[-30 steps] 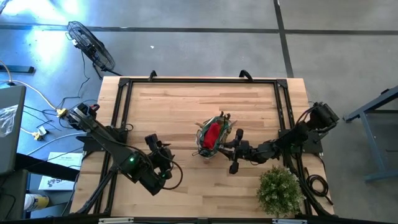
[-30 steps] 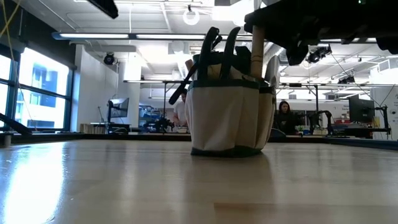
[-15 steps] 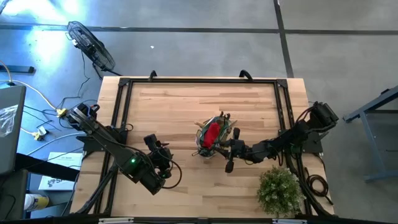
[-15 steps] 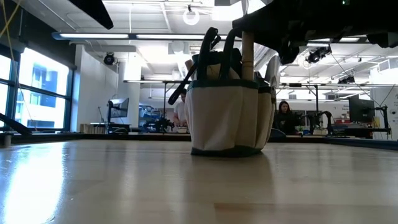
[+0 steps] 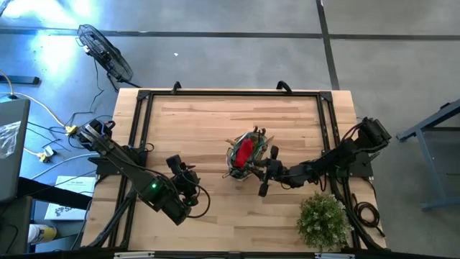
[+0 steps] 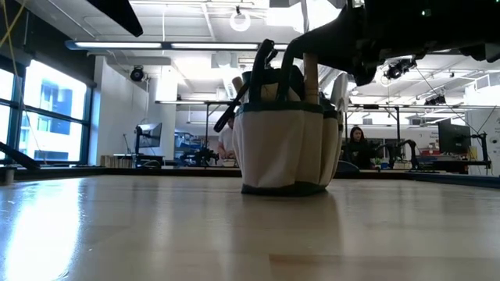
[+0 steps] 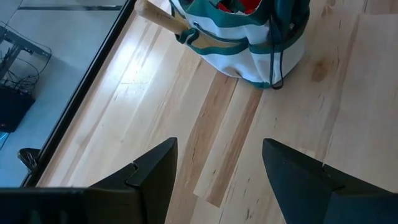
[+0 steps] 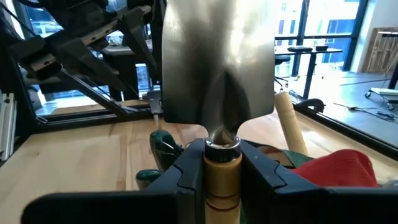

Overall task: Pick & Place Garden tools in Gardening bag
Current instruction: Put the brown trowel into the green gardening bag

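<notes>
Pinching one trowel (image 8: 217, 62), right gripper (image 8: 222, 163) at one gardening bag (image 5: 246, 157); left gripper (image 7: 217, 171) spread.

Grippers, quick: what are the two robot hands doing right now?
Left gripper: open, holding nothing.
Right gripper: shut on the silver metal trowel with a pale wooden handle.

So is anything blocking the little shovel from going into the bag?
Nothing visible blocks it. The right claw is shut on the trowel and holds it at the gardening bag, blade up. The red glove and another wooden handle already fill part of the bag, so room may be tight.
</notes>
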